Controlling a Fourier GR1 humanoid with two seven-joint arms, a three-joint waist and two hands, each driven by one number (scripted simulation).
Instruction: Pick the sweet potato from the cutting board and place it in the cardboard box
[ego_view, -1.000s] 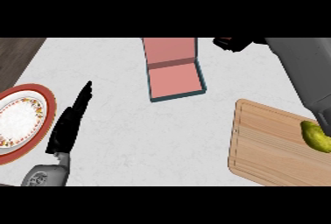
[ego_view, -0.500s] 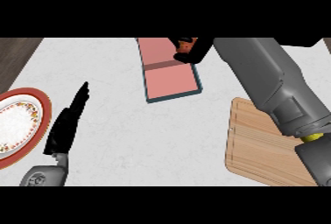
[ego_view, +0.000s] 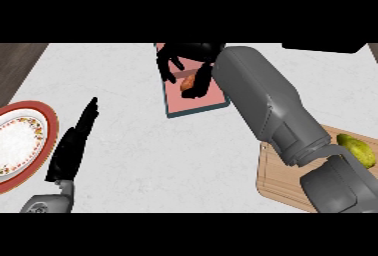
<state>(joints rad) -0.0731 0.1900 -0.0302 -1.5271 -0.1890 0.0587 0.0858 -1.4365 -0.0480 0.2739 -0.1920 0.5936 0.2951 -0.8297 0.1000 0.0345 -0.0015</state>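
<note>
over the shallow pink-floored cardboard box (ego_view: 193, 98), right black hand (ego_view: 186, 61) is open above the small orange sweet potato (ego_view: 188, 83); fingers hide its upper end. box's far edge is covered by the hand. grey right forearm (ego_view: 266, 110) hides part of the wooden cutting board (ego_view: 284, 182), cut off at right. green pear (ego_view: 356, 149) on board. left black hand (ego_view: 74, 142) flat, fingers straight, beside the red-rimmed patterned plate (ego_view: 22, 145), cropped at left. bare white marble counter (ego_view: 170, 155) between.

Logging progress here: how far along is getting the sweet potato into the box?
Nearly done. The sweet potato is off the cutting board and over the box, with the right hand open above it. Left: pull the arm back. A green fruit sits on the board; the left hand rests open beside the plate.
</note>
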